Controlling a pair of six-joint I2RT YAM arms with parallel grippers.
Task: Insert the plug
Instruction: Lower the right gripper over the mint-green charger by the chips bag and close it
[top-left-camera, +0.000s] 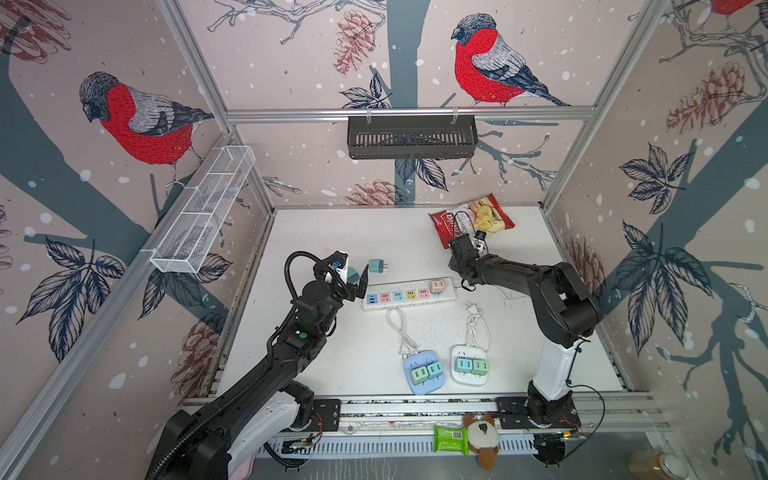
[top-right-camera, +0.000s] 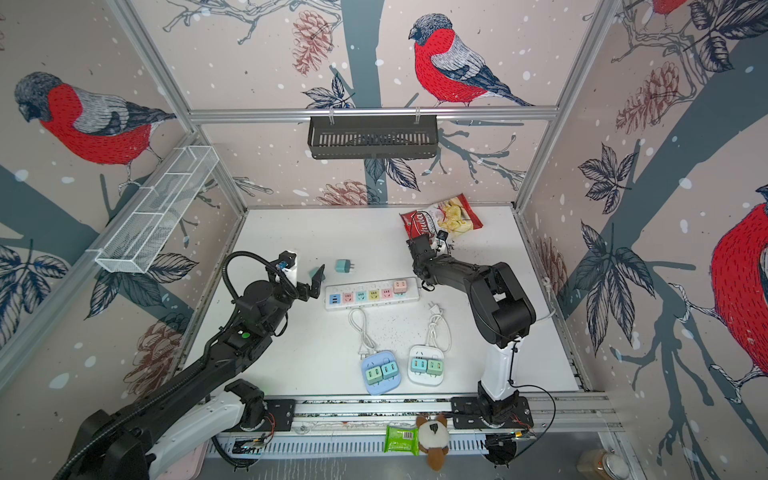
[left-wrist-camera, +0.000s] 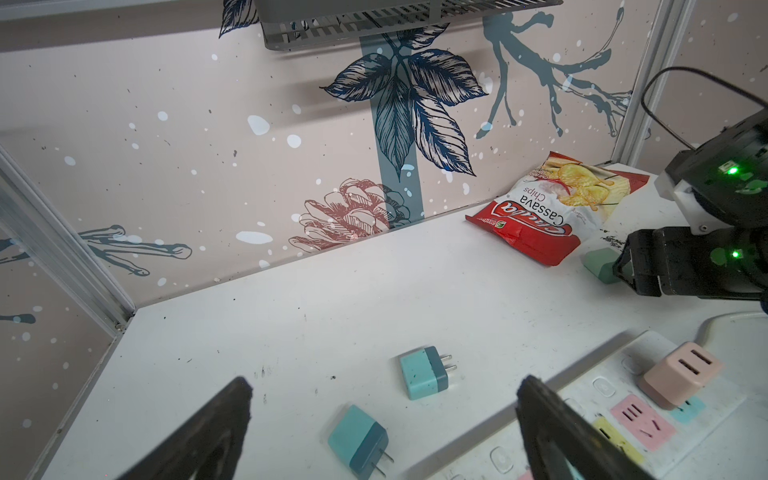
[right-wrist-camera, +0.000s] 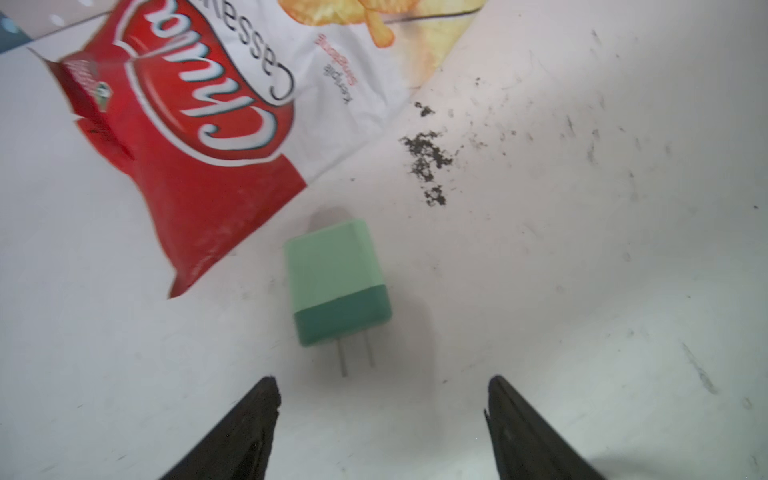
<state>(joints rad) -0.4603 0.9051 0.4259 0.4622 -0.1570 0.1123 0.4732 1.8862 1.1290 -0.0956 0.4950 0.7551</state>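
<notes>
On the far right part of the white table (top-left-camera: 332, 232), just beside a corner of the chips bag (right-wrist-camera: 199, 124), lies the green plug (right-wrist-camera: 338, 282) that we judge to be the next one to insert. It lies flat on its side, and its two prongs point toward the right gripper (right-wrist-camera: 382, 386), whose fingers (right-wrist-camera: 249, 428) stand apart with nothing between them.

We see several ways this can go wrong. If the gripper comes forward too low, the fingertips can push the plug under the bag instead of going around it. One finger can also catch the foil edge, because the bag is so close. If the fingers close on the thin prongs and not on the body, the plug will probably turn or slip. Even with a good grasp, the prongs are now horizontal, so we must turn them downward before the power strip (top-left-camera: 409, 293), or they will miss the slots.

The right arm reaches forward past the strip's end, where a pink plug (top-left-camera: 437, 286) already sits, and its wrist tilts down toward the table. The left arm stretches to the other end of the strip. The left gripper (left-wrist-camera: 384, 384) hovers wide open and empty above two teal plugs (left-wrist-camera: 424, 374).
</notes>
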